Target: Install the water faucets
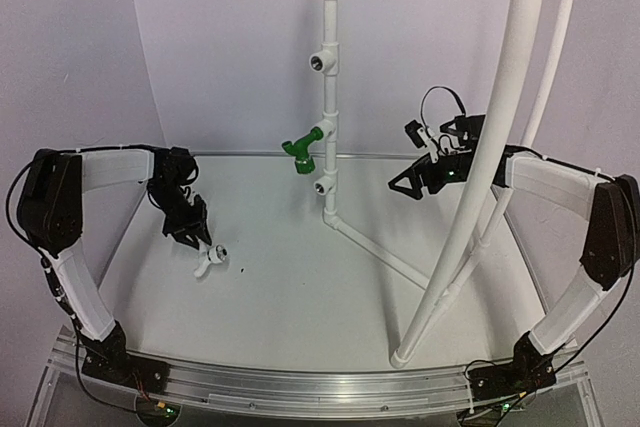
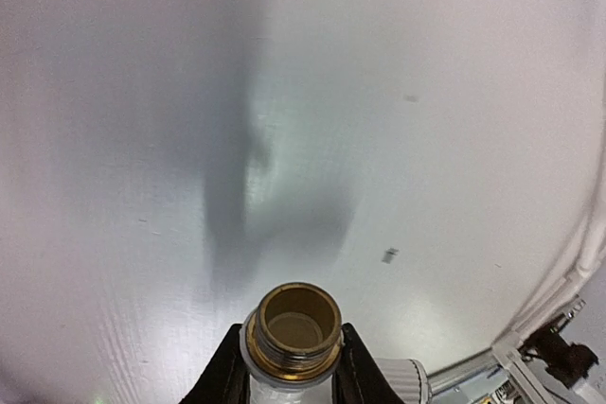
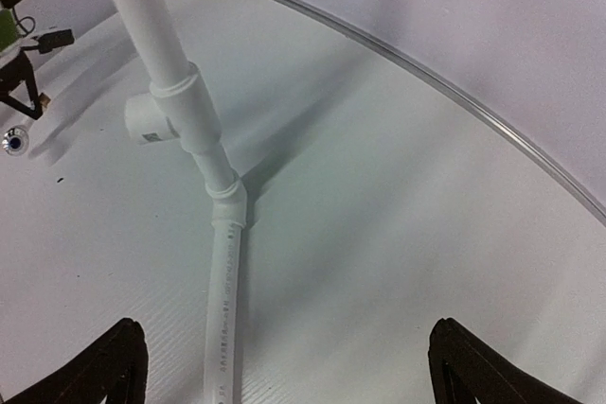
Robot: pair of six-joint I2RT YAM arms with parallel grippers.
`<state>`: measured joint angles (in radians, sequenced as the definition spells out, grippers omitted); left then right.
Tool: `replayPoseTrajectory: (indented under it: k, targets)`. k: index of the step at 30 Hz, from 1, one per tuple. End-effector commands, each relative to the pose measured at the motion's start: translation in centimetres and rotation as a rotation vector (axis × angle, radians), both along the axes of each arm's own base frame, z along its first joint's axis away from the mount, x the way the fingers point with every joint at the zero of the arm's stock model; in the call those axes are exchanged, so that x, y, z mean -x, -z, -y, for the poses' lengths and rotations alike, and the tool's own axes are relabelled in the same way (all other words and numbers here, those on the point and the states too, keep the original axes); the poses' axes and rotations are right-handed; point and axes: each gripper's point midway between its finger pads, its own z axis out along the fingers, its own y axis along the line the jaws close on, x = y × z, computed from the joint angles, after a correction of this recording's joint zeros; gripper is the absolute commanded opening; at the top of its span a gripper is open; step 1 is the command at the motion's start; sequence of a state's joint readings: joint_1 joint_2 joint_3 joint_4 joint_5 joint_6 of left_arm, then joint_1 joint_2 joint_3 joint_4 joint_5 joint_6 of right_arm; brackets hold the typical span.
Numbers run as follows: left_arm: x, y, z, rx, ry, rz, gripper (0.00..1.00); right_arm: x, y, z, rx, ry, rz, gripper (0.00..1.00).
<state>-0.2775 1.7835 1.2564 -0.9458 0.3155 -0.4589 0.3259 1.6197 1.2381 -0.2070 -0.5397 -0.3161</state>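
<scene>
Tabletop (image 1: 300, 297) viewed from above, with two robot arms mounted at its near edge. Nearest us, on the left side, the left gripper (image 1: 195, 235) reaches down to the white faucet (image 1: 209, 260), which sits low at the surface, well apart from the pipework; we cannot tell whether it is lifted clear. In the wrist view, the fingers (image 2: 225, 374) are drawn in against both sides of the faucet's white body, so we judge it gripped. Its brass threaded end (image 2: 295, 321) pokes free beyond the tips. Farther back on the right, the right gripper (image 1: 408, 184) hangs spread wide, holding nothing, just beside the upright pipe stand (image 1: 330, 97). On that stand the green faucet (image 1: 298, 154) is already seated in one side outlet. The lowest outlet (image 1: 322, 187) and two higher ones show open holes. For the step in hand, we would make sure the hold on the body is firm and leaves the thread bare. Then we would bring the thread squarely in line with an open hole before turning, since a tilted start would likely cross the thread or push the stand aside.
</scene>
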Motion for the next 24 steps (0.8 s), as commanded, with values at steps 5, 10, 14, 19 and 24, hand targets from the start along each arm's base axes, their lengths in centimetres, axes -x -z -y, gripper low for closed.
replayPoseTrajectory:
  k: [5, 10, 14, 19, 24]
  targets:
    - [1.8, -7.9, 10.9, 0.476, 0.231, 0.137, 0.00, 3.4, -2.3, -2.6, -0.085, -0.228, 0.051, 0.98]
    - [1.3, -9.2, 13.1, 0.603, 0.166, 0.149, 0.00, 5.0, -2.3, -4.1, -0.092, -0.287, 0.052, 0.98]
    - [1.0, -10.7, 15.4, 0.771, 0.151, 0.173, 0.00, 6.6, -1.4, -6.1, -0.098, -0.351, 0.029, 0.98]
    - [1.6, -13.1, 18.1, 0.897, 0.250, 0.245, 0.00, 7.6, -0.4, -8.3, -0.136, -0.403, -0.029, 0.94]
    - [0.4, -14.8, 19.1, 0.955, 0.193, 0.310, 0.00, 7.5, -0.7, -9.6, -0.194, -0.377, -0.064, 0.89]
